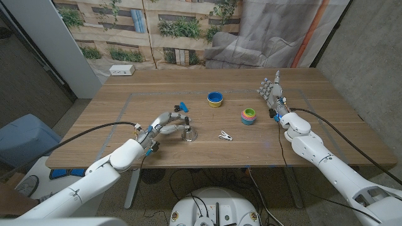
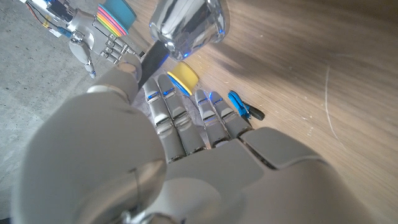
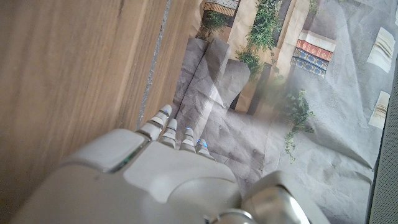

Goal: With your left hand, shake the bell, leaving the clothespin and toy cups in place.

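- The bell [image 1: 187,132] stands upright on the tabletop [image 1: 125,107], a little left of centre, near the front edge; in your left wrist view its shiny body [image 2: 188,25] shows just past the fingertips.
- Your left hand [image 1: 166,122] is at the bell, fingers [image 2: 168,115] reaching round its black handle; whether they pinch it or only touch it, you cannot tell from these views.
- The clothespin [image 1: 225,135] lies just right of the bell, apart from it.
- The stacked cups [image 1: 249,116] sit further right, and the yellow-and-blue cup [image 1: 215,99] sits behind the bell, toward the middle of the tabletop.
- Your right hand [image 1: 274,94] is held in the air near the right side, beyond the stacked cups, fingers [image 3: 163,122] straight and close together, holding nothing.
- A white box [image 1: 122,70] rests at the far left corner.
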Controlling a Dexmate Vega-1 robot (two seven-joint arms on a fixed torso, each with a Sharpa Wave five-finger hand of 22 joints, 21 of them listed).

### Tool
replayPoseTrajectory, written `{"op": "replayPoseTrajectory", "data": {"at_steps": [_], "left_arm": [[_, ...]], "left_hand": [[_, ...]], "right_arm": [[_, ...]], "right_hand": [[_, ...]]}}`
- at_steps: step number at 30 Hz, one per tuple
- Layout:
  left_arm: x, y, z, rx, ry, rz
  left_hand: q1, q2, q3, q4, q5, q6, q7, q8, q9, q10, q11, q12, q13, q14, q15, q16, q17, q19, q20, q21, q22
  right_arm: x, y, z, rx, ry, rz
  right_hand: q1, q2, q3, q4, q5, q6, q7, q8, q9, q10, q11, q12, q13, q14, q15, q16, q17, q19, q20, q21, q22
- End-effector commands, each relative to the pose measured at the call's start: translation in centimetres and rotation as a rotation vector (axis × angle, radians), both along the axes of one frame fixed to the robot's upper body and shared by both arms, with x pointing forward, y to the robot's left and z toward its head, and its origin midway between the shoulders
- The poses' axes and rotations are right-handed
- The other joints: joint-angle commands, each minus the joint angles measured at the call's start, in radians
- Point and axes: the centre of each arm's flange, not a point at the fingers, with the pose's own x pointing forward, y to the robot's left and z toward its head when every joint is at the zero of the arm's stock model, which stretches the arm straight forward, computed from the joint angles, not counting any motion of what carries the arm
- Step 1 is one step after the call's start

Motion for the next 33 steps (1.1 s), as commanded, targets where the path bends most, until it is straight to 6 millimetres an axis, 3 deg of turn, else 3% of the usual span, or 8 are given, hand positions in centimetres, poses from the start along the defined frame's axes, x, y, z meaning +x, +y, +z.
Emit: {"op": "replayPoseTrajectory", "data": {"at_steps": [1,12,18,26,33], "left_arm": [[0.0,-0.1,0.1,-0.001,-0.018,0.014],[0.5,-0.6,0.2,0.000,-0.021,0.005],[0.6,-0.4,0.3,0.017,-0.022,0.012],[0.5,-0.9,1.8,0.012,-0.066,0.010],[0.4,-1.7,3.7,-0.001,-0.118,0.002]], "left_hand": [[0.009,0.021,-0.007,0.003,0.000,0.032,-0.007,-0.007,0.000,0.032,-0.001,0.000,0.004,0.016,-0.143,-0.004,0.002,0.018,0.001,0.005,0.004],[0.030,0.071,-0.017,0.003,-0.002,0.134,0.008,-0.009,0.005,0.134,-0.002,0.010,0.007,0.028,-0.149,-0.011,0.002,0.042,-0.005,0.005,0.004],[0.036,0.091,-0.017,0.004,-0.002,0.136,0.015,-0.017,0.006,0.151,-0.003,0.009,0.008,0.034,-0.155,-0.011,0.002,0.040,-0.014,0.003,0.004],[0.054,0.116,-0.025,0.000,-0.001,0.172,0.032,-0.020,0.009,0.210,-0.004,0.016,0.010,0.040,-0.162,-0.013,0.003,0.061,-0.024,0.007,0.003],[0.065,0.119,-0.032,-0.003,-0.001,0.190,0.032,-0.019,0.011,0.238,-0.005,0.019,0.011,0.046,-0.165,-0.012,0.003,0.076,-0.026,0.010,0.003]], "right_arm": [[0.0,0.0,0.0,0.000,0.000,0.000],[0.0,0.0,0.0,0.001,0.000,0.000],[0.0,0.0,0.0,0.000,0.000,0.000],[0.0,0.0,0.0,0.000,0.000,0.000],[0.0,0.0,0.0,0.000,0.000,0.000]], "right_hand": [[0.003,0.098,-0.006,-0.001,0.005,-0.013,0.002,0.006,0.004,-0.006,0.001,0.004,0.002,-0.006,0.001,0.008,0.005,0.008,-0.002,0.007,0.003],[0.003,0.098,-0.006,-0.001,0.005,-0.013,0.002,0.005,0.004,-0.004,0.003,0.005,0.002,-0.007,0.001,0.007,0.005,0.009,-0.003,0.007,0.003],[0.003,0.098,-0.006,-0.001,0.005,-0.013,0.001,0.006,0.004,-0.004,0.001,0.005,0.002,-0.006,0.002,0.008,0.005,0.008,-0.002,0.007,0.003],[0.003,0.098,-0.006,-0.001,0.005,-0.012,0.001,0.006,0.004,-0.004,0.004,0.005,0.002,-0.006,0.002,0.008,0.005,0.008,-0.003,0.007,0.003],[0.003,0.098,-0.006,-0.001,0.005,-0.013,0.002,0.006,0.004,-0.005,0.002,0.005,0.002,-0.006,0.001,0.008,0.005,0.008,-0.002,0.007,0.003]]}}
